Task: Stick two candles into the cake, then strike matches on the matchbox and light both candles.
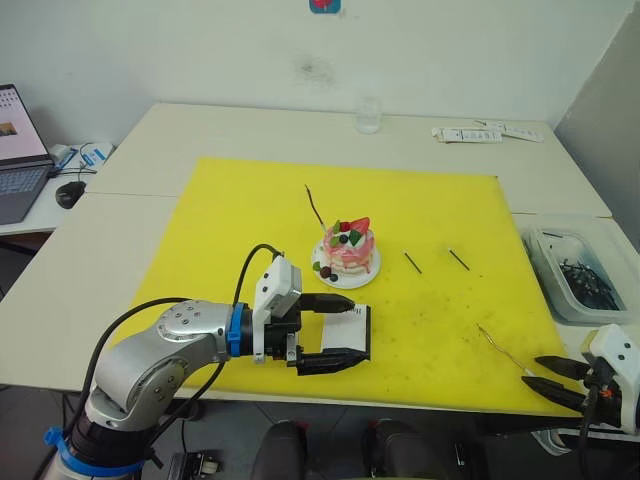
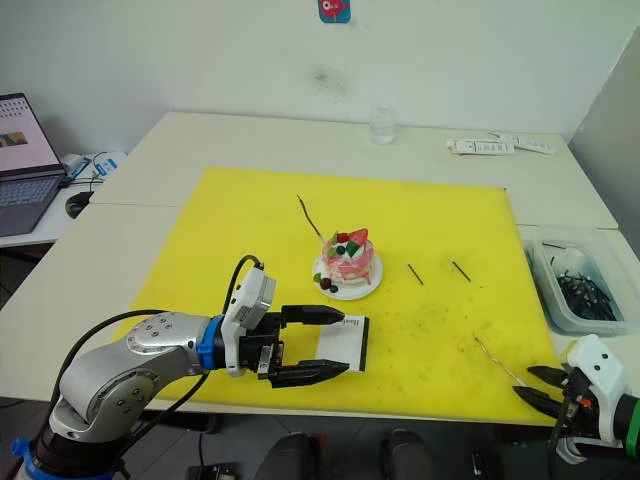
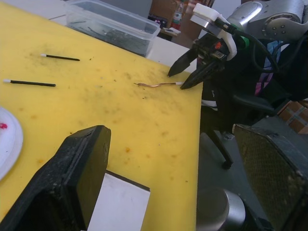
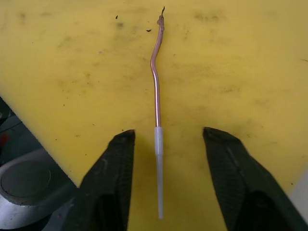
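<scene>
The right gripper [image 4: 163, 178] lies low, jaws spread, a loose candle [image 4: 156, 91] lying between its fingertips. The left gripper [image 1: 335, 330] reaches level, jaws parted above the matchbox [image 1: 345, 328].

No readable text anywhere. Small dark lettering on the white matchbox [image 2: 340, 341], below the fingers of the left tool [image 2: 318, 345], too small to read. A red-and-blue sticker [image 2: 335, 9] on the wall, design unclear. Print on the white packets [image 2: 497, 146] at the far tabletop edge, and the laptop screen [image 1: 20, 125], not legible.
</scene>
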### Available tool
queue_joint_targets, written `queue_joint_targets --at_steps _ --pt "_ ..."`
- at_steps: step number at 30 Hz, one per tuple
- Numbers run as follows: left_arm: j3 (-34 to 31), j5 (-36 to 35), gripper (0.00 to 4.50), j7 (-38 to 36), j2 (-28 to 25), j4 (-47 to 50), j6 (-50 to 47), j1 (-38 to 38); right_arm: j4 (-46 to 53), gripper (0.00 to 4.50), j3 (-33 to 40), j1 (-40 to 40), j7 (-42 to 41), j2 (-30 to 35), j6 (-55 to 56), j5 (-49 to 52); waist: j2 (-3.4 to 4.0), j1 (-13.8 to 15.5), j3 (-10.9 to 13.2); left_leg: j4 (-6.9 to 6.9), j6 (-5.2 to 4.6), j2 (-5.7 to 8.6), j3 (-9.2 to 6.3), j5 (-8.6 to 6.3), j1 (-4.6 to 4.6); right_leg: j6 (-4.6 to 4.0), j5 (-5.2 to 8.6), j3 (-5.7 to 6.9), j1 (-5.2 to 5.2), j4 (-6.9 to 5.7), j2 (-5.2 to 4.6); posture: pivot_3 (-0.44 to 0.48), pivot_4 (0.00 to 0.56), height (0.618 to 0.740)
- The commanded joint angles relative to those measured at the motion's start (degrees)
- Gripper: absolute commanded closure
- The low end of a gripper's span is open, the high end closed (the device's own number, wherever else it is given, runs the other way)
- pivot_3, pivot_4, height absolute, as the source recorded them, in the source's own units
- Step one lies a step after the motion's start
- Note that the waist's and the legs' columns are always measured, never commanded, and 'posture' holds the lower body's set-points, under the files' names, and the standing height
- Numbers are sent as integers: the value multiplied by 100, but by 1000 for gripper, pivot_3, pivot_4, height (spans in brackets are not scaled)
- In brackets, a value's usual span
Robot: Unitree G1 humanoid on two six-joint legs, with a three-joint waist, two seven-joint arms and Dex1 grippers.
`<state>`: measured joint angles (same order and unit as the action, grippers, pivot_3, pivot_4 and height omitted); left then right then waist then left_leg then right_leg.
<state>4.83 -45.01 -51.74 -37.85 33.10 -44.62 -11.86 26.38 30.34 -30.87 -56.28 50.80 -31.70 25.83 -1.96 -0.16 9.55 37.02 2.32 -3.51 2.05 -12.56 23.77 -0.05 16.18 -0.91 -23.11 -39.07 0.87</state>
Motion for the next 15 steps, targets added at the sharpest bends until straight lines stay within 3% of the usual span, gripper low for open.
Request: queue_joint_targets --at_steps 1,4,8,11,15 --pt "23 -76 0 64 53 161 23 -30 413 1401 333 20 -79 280 -175 7 2 3 0 0 0 0 -1 0 0 0 0 1 0 0 0 0 150 740" --pt "44 -23 0 103 49 178 72 9 851 1401 427 -52 -70 754 -609 -186 8 2 -3 -1 0 0 -1 0 0 0 0 0 0 0 0 0 150 740" --pt "126 76 0 141 43 246 172 51 1493 1401 376 103 158 1694 -2158 -308 7 4 -4 -1 0 0 -1 0 0 1 0 0 0 -2 0 0 150 740" --pt "304 345 0 67 -2 338 409 122 1678 1401 -31 655 204 2327 -3247 72 5 -2 -3 0 0 1 1 0 0 1 -1 -1 0 -1 0 0 150 740" --pt "423 489 0 81 2 449 553 201 1542 1401 -820 1347 372 2604 -3675 207 -3 4 2 1 1 0 -1 0 1 1 0 2 0 4 0 0 150 740"
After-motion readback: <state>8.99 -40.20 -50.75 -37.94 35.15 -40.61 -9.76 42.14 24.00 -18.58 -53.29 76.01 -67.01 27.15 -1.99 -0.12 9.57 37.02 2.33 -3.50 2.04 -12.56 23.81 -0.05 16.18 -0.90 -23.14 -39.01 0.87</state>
